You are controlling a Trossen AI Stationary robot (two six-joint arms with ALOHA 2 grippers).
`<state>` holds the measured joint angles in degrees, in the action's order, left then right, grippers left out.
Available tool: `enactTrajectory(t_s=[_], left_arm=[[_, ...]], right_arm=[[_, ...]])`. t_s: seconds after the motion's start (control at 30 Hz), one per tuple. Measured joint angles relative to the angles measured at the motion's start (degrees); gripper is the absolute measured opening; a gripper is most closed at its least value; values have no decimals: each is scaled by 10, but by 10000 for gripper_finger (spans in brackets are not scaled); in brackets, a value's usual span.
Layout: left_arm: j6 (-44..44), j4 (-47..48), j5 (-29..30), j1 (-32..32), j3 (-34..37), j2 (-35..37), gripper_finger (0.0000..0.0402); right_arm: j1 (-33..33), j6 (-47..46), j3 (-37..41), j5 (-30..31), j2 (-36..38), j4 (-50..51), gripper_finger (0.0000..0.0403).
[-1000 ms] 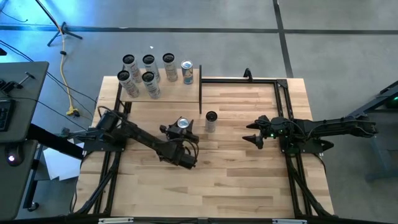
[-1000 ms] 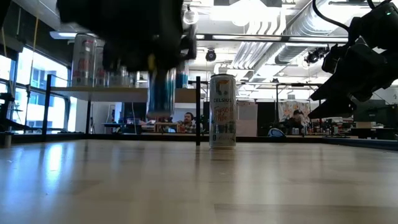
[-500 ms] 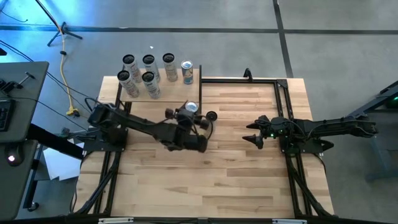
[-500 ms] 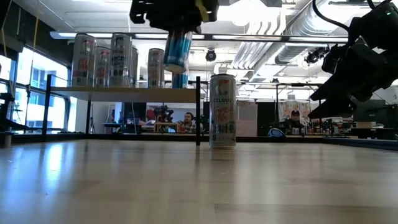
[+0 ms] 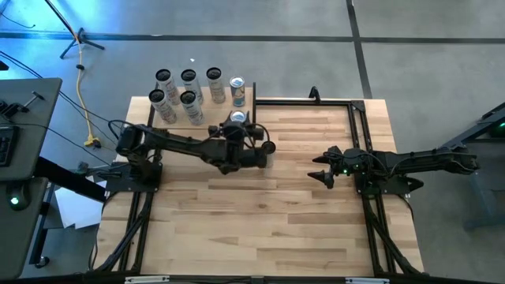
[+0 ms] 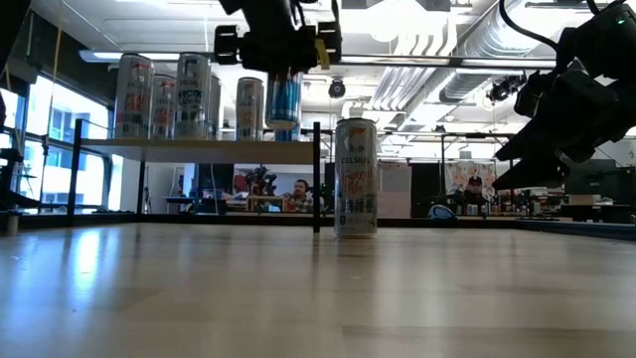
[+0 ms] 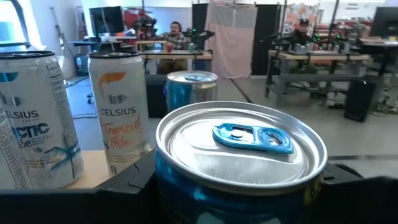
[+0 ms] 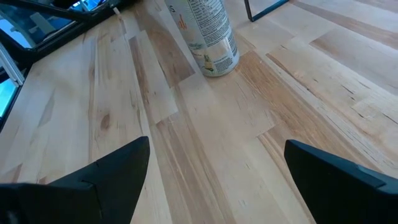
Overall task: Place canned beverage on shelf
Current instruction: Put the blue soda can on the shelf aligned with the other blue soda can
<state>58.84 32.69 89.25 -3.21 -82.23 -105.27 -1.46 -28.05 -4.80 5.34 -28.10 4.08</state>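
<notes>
Counter (image 5: 300,229): we logged 1 white can (image 6: 356,177) standing; left hand (image 6: 282,60) pinching 1 blue can (image 6: 283,99) above shelf (image 6: 199,150) edge; right hand (image 5: 319,177) spread, idle.

Can standing on the table (image 6: 356,177): I read "CELSIUS" near its top in the low view; the smaller lines under it I cannot read
White can with orange mark on the shelf (image 7: 120,119): I read "CELSIUS" in the left wrist view; under it slanted orange script, which looks like "Tropical Vibe"
White can with blue print on the shelf (image 7: 37,118): I read "ELSIUS" with the first letter hidden; under it "CTIC" and then "be", both cut at the start
Can on the table in the right wrist view (image 8: 206,34): small printed text on its side; too fine for me to read
</notes>
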Motion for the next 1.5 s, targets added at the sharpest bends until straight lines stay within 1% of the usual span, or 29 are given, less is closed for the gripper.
enactTrajectory(t_s=[0.17,0.43,0.67,0.83,1.23,1.5], left_arm=[[11,-3,1,24,0,0,200],[8,-53,0,54,-1,-12,200],[-42,-73,-30,78,-1,-14,200],[-70,-89,-30,82,-1,-14,200],[-71,-91,-30,97,-1,-14,200],[-75,-123,-37,100,-1,-14,223]], right_arm=[[0,0,0,0,0,0,360],[0,0,0,0,0,0,360],[0,0,0,-3,0,0,360],[0,0,0,-3,0,0,360],[0,0,0,-2,0,0,360],[0,0,0,-2,0,0,360]])
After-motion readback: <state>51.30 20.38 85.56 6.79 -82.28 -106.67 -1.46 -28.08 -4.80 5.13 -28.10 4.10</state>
